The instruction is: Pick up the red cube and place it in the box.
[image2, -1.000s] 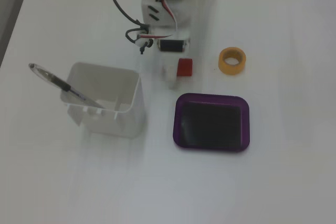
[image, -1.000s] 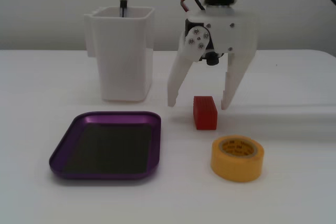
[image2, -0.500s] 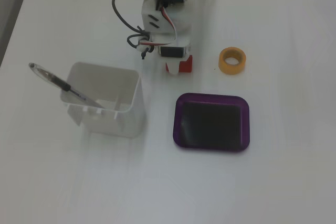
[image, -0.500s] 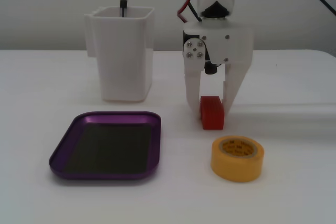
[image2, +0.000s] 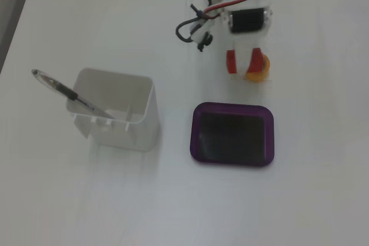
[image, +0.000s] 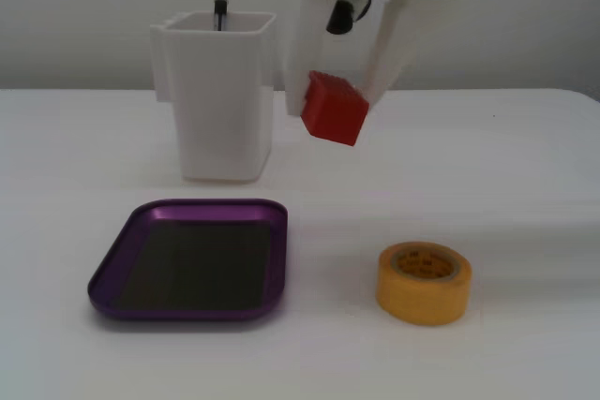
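Red is what I pick out first: the red cube (image: 334, 108) hangs tilted in the air, clamped between the two white fingers of the gripper (image: 339, 100), clear of the white counter (image: 506, 166). The low front camera gives me that height; in the view from above I see red on both sides of a white finger, and the arm covers most of the yellow tape roll (image2: 260, 71), leaving just an arc. From the front the whole roll (image: 424, 282) sits free on the counter, right of the box (image: 187, 258).

The purple box lies flat with its dark bottom bare in both fixed views (image2: 232, 134). From above, the cube is just beyond the box's far rim, not over it. Bare counter lies around the box on the near and right sides. The white container (image: 217, 93) stands to the left of the gripper in the front view, near the cube. A pen (image2: 68, 93) leans inside it.

The top of the gripper is cut off by the frame edge in the front view, and the arm runs off the top edge from above.
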You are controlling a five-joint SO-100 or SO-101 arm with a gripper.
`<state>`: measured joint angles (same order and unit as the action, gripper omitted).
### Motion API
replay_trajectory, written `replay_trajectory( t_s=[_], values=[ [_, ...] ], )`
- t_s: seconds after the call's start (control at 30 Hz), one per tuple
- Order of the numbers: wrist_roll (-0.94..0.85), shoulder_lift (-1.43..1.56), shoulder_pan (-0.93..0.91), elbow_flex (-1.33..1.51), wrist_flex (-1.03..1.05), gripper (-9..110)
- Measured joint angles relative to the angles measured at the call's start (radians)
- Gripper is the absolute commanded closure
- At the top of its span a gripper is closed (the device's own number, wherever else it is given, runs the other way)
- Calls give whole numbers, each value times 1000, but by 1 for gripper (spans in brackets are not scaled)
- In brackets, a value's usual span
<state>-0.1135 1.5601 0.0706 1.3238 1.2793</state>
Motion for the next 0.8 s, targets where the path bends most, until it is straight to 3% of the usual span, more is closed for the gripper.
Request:
replay_trajectory(
  t_s=[0.5,0.8],
  values=[
    [57,-650,-133,-558,2,102],
    [55,-747,-129,-661,9,102]
  ],
)
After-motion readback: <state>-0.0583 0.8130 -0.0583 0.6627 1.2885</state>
